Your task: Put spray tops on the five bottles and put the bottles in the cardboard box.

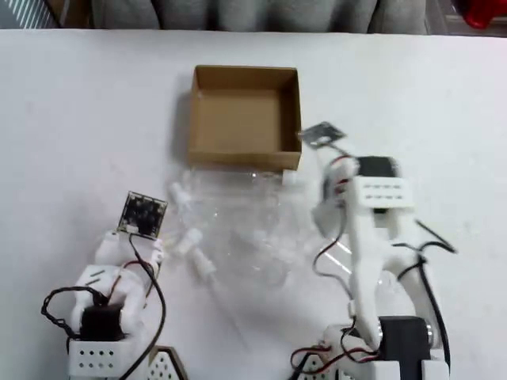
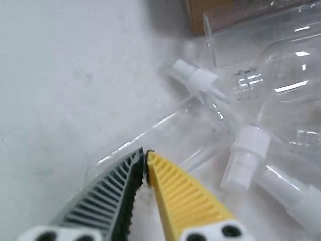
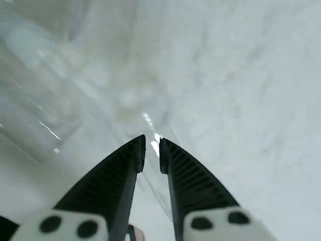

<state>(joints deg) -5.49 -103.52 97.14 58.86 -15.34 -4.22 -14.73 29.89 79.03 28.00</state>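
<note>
The open cardboard box [image 1: 245, 119] stands at the back middle of the table. In front of it lies a heap of clear bottles [image 1: 245, 226] on their sides. Loose white spray tops [image 1: 190, 240] lie at the heap's left edge. My left gripper [image 2: 146, 159] has its grey and yellow fingers closed tip to tip over the table, just short of a spray top [image 2: 247, 156] and a clear bottle [image 2: 281, 75]. My right gripper [image 3: 152, 146] hangs low over the table with its black fingers almost touching and a thin glint between them. A clear bottle [image 3: 35, 110] lies beside it.
The left arm [image 1: 119, 277] sits at the front left, the right arm [image 1: 372, 237] at the front right, close to the box's near right corner. A corner of the box [image 2: 205, 12] rises beyond the bottles. White table surface stretches left of the heap.
</note>
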